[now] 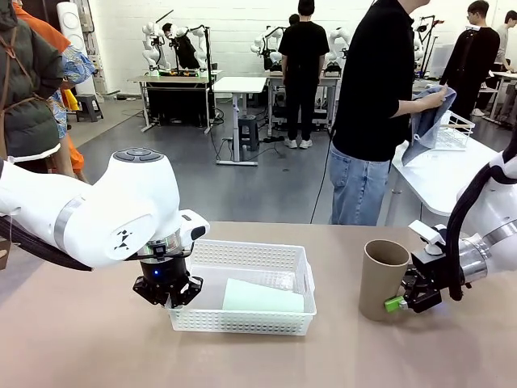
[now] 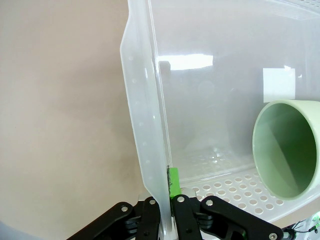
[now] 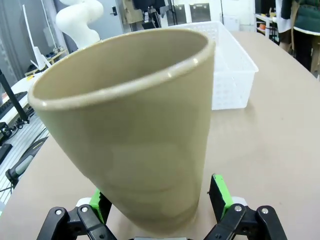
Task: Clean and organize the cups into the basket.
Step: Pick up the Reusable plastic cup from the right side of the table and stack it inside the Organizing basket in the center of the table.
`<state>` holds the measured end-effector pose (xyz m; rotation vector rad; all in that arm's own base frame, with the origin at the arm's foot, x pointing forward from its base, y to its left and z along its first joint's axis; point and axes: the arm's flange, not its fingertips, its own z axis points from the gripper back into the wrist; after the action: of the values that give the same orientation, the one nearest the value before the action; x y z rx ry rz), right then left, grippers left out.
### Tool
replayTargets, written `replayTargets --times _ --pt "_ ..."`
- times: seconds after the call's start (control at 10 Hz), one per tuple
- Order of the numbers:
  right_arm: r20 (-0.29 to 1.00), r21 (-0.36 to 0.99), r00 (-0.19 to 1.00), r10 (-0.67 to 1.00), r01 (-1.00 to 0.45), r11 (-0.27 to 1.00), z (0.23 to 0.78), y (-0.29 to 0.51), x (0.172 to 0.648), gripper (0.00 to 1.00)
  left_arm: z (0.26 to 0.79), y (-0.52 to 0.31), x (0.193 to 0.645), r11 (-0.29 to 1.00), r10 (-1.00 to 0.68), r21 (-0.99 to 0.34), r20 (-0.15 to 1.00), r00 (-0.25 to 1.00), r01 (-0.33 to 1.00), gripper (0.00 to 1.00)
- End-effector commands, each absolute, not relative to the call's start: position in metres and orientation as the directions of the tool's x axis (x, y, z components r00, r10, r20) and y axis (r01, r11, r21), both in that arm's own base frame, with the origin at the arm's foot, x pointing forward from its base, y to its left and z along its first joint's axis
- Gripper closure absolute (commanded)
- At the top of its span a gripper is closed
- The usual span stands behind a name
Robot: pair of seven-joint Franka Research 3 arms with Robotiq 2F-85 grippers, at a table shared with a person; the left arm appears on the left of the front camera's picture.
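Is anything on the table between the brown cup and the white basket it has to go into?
Nothing visible: bare table separates the tan cup from the basket. A mint cup lies inside the basket; the left gripper clamps its left wall, off that path.

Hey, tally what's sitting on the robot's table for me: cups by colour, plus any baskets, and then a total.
Mint green cup: 1
Tan cup: 1
White basket: 1
Total: 3
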<state>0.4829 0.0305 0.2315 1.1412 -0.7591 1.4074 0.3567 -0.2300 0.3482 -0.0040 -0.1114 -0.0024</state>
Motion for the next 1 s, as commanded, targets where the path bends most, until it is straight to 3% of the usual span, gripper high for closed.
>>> replayTargets --times 0.0,0.4,0.5,0.6,0.7,0.8,0.9 --pt "0.951 0.077 0.015 0.310 -0.979 -0.190 0.2372 0.0408 0.4779 0.00 0.3468 -0.2306 0.3555 1.000 -0.010 0.004 0.124 0.992 0.010 1.00" --pt "0.956 0.029 -0.043 0.291 -0.971 -0.238 0.2367 0.0429 0.4748 0.00 0.3468 -0.2306 0.3555 1.000 -0.010 0.004 0.124 0.992 0.010 1.00" --pt "0.955 0.030 -0.044 0.294 -0.970 -0.242 0.2365 0.0427 0.4747 0.59 0.3468 -0.2306 0.3555 1.000 -0.010 0.004 0.124 0.992 0.010 1.00" --pt "0.955 0.031 -0.043 0.294 -0.970 -0.242 0.2360 0.0426 0.4747 0.59 0.3468 -0.2306 0.3555 1.000 -0.010 0.004 0.124 0.992 0.010 1.00" --pt "0.955 0.033 -0.040 0.293 -0.970 -0.239 0.2353 0.0423 0.4744 1.00 0.3468 -0.2306 0.3555 1.000 -0.010 0.004 0.124 0.992 0.010 1.00" --pt "0.956 0.037 -0.035 0.292 -0.971 -0.238 0.2352 0.0418 0.4745 0.63 0.3468 -0.2306 0.3555 1.000 -0.010 0.004 0.124 0.992 0.010 1.00" --pt "0.958 0.048 -0.020 0.285 -0.972 -0.232 0.2363 0.0411 0.4733 1.00 0.3468 -0.2306 0.3555 1.000 -0.010 0.004 0.124 0.992 0.010 1.00"
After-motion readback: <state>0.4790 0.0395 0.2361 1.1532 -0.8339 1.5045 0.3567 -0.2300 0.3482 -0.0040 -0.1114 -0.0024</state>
